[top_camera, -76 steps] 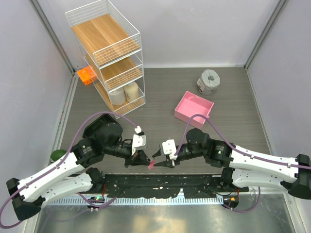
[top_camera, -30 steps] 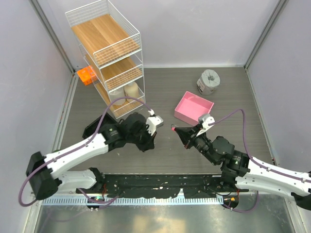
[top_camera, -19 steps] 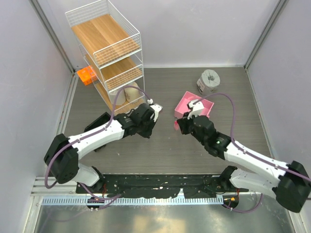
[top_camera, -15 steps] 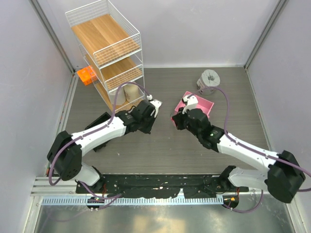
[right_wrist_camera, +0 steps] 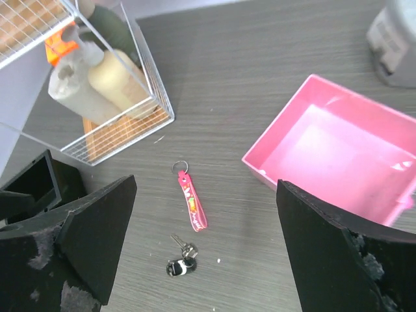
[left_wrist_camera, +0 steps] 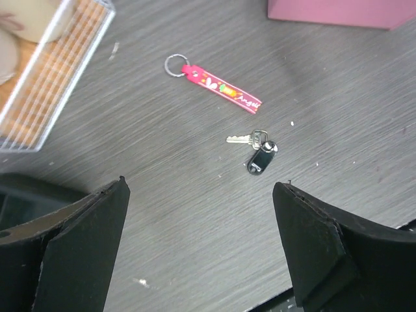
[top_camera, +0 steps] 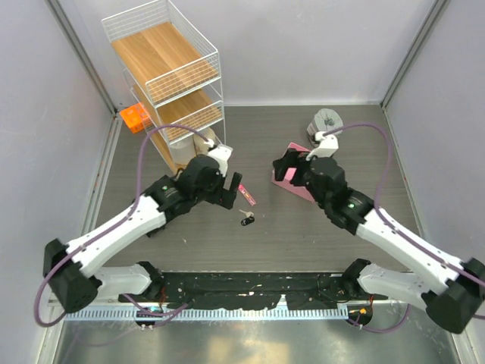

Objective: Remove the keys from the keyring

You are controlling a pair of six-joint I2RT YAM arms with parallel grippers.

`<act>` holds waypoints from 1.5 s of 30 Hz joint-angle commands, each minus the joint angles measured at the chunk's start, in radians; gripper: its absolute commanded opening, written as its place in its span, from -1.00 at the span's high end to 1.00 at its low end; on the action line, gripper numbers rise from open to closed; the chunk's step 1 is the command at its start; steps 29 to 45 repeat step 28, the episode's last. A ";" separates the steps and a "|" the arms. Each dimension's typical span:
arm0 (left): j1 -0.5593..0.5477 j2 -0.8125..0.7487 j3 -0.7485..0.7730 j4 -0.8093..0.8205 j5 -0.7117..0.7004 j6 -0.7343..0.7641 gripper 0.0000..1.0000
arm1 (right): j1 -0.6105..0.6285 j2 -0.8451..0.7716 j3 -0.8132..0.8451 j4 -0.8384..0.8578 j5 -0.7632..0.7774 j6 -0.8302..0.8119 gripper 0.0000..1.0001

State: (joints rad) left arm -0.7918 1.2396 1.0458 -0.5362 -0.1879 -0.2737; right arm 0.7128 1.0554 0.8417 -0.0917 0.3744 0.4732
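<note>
Both pairs of jaws hung wide open — the keys (left_wrist_camera: 256,151) lay on the bench (left_wrist_camera: 169,221), near the pink key tag (left_wrist_camera: 221,88) but apart.

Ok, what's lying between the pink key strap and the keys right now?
Nothing: only bare grey tabletop separates the pink key strap from the keys. They lie apart, not touching, as the left wrist view shows most clearly.

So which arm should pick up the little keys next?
Probably the left. The keys lie close in front of the open left gripper; the open right gripper is farther off, up by the pink tray.
</note>
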 commanded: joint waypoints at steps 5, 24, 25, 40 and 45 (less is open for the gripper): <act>0.005 -0.282 0.019 -0.203 -0.215 -0.116 -0.99 | -0.003 -0.400 0.062 -0.282 0.077 -0.111 -0.91; 0.005 -0.902 -0.142 -0.242 -0.466 -0.050 -0.99 | -0.003 -0.787 0.137 -0.711 0.235 -0.122 -0.91; 0.005 -0.907 -0.142 -0.240 -0.464 -0.045 -0.99 | -0.003 -0.791 0.140 -0.714 0.236 -0.128 -0.92; 0.005 -0.893 -0.142 -0.245 -0.487 -0.065 -0.99 | -0.003 -0.781 0.146 -0.721 0.236 -0.130 -0.91; 0.005 -0.893 -0.142 -0.245 -0.487 -0.065 -0.99 | -0.003 -0.781 0.146 -0.721 0.236 -0.130 -0.91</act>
